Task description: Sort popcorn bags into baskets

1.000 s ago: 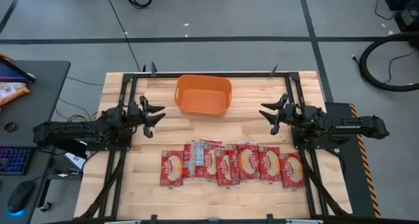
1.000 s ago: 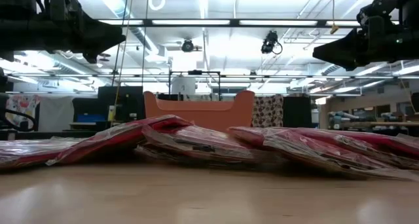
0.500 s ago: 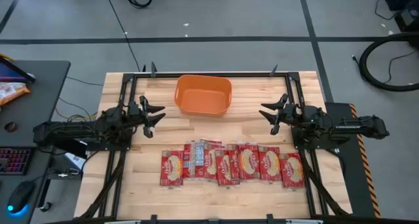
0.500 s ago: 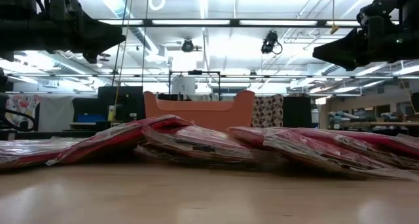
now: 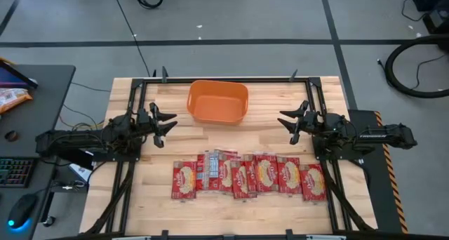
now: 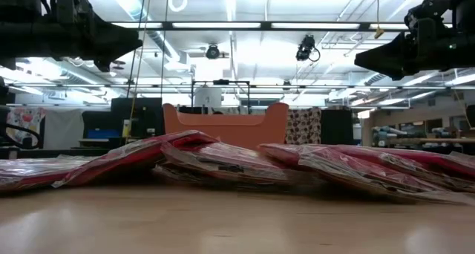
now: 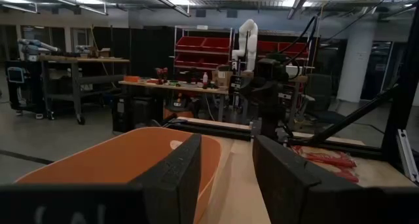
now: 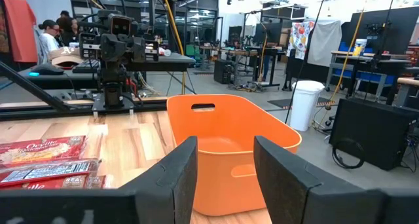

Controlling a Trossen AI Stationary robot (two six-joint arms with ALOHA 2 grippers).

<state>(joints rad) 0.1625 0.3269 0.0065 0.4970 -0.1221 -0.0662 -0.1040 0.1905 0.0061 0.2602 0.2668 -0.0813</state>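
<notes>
Several red popcorn bags lie flat in an overlapping row along the table's near side; the low view shows the bags resting on one another. The orange basket stands on its base near the far edge, centre. My left gripper hovers open above the table, left of the basket, fingers pointing right. My right gripper hovers open right of the basket, fingers pointing left. Each wrist view shows the basket beyond open fingers.
A black metal frame runs along the table's left, right and far sides. Bare wood lies between the basket and the row of bags. A desk with a keyboard stands left of the table. People sit in the room beyond.
</notes>
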